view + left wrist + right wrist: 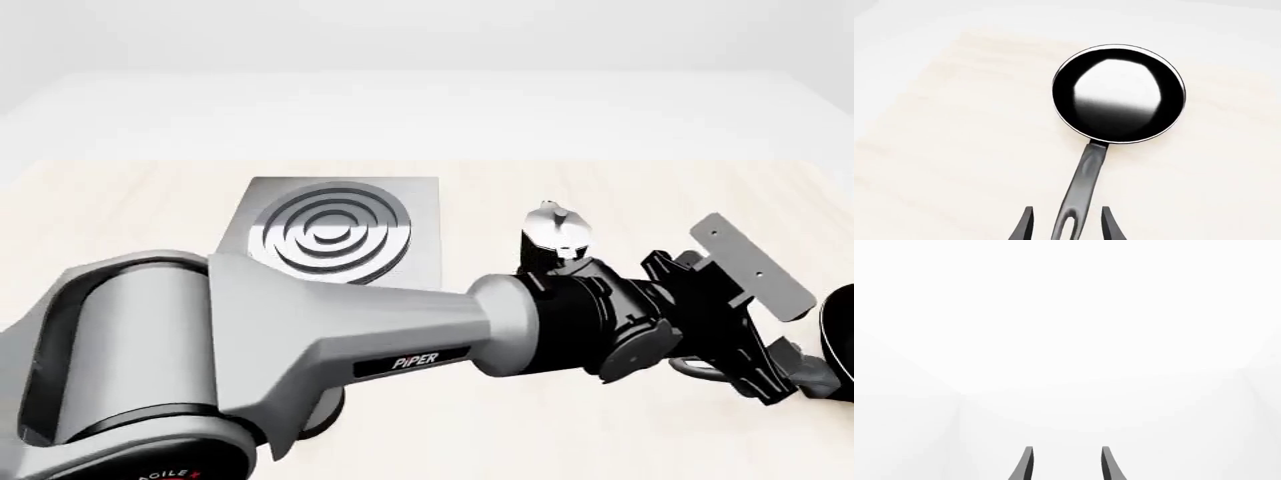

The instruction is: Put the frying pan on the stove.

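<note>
The frying pan [1118, 94], round and black with a pale glossy inside, lies flat on the light wooden table. Its long dark grey handle [1084, 182] runs back toward my left gripper [1067, 211]. That gripper is open, one finger on each side of the handle's holed end. In the front view the left arm reaches across to the far right, where only the pan's dark edge [843, 335] and part of its handle show. The stove [334, 235], a grey slab with shiny rings, lies at the left-centre, well apart from the pan. My right gripper [1067, 450] is open with nothing between its fingers, facing plain white.
A black-and-silver moka pot [554, 235] stands just right of the stove, behind the left arm's wrist. The bulky left arm [334, 345] crosses the front of the table and hides the surface beneath it.
</note>
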Controlling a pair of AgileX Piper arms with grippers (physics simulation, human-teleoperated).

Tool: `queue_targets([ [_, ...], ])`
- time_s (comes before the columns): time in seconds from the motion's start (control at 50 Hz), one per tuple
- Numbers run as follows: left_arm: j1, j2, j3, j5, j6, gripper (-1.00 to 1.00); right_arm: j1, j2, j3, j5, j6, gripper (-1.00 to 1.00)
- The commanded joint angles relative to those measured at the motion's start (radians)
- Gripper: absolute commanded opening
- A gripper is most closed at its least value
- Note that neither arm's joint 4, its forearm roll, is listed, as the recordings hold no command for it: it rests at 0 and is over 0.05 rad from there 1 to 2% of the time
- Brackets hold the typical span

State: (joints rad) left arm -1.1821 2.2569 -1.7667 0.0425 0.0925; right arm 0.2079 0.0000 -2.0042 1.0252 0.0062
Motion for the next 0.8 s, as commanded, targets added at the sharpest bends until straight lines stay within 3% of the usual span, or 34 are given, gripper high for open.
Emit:
queue_targets([
  [0.02,-0.002,0.027,-0.03,0.024,0.008,1.0,0.005,0.0,-0.001,-0.001,-0.002,1.0],
  [0.8,0.011,0.154,-0.163,0.109,0.036,1.0,0.024,0.0,-0.002,-0.002,-0.009,1.0],
])
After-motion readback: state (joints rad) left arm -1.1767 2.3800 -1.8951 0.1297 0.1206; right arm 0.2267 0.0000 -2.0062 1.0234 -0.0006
